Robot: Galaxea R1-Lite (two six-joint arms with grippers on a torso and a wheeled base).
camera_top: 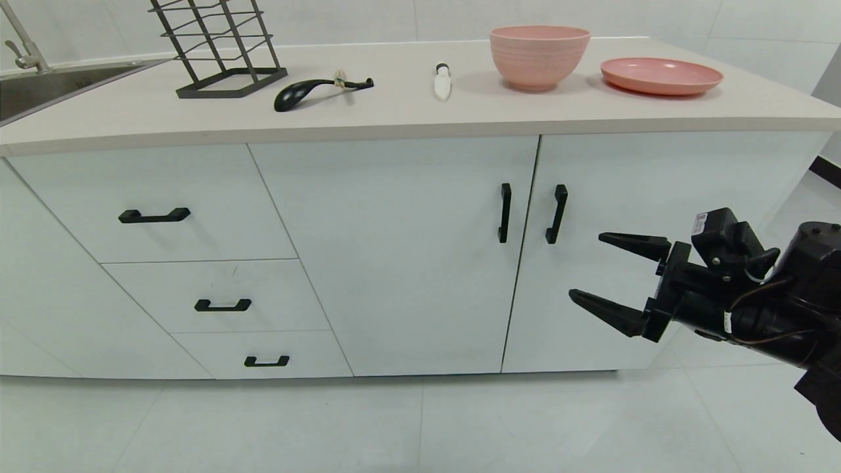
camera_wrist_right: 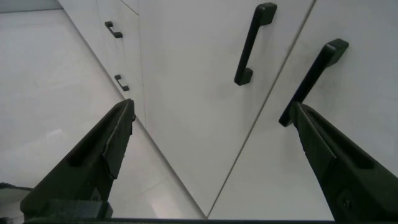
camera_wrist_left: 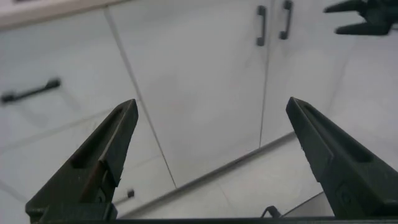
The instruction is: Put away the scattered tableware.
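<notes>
On the pale countertop (camera_top: 394, 112) lie a black spoon (camera_top: 309, 90), a small white utensil (camera_top: 442, 81), a pink bowl (camera_top: 539, 55) and a pink plate (camera_top: 660, 75) at the right end. My right gripper (camera_top: 585, 270) (camera_wrist_right: 211, 115) hangs open and empty below counter height, in front of the right cabinet door, close to the two vertical door handles (camera_top: 557, 213) (camera_wrist_right: 252, 43). My left gripper (camera_wrist_left: 211, 112) is open too, with nothing in it, facing the cabinet fronts low down; the right gripper (camera_wrist_left: 360, 17) shows far off in that view.
A black wire rack (camera_top: 220, 49) stands at the back left of the counter beside a steel sink (camera_top: 46, 85) with a tap. Three drawers with black handles (camera_top: 154, 215) fill the left cabinet. Pale tiled floor (camera_top: 394, 427) lies open in front.
</notes>
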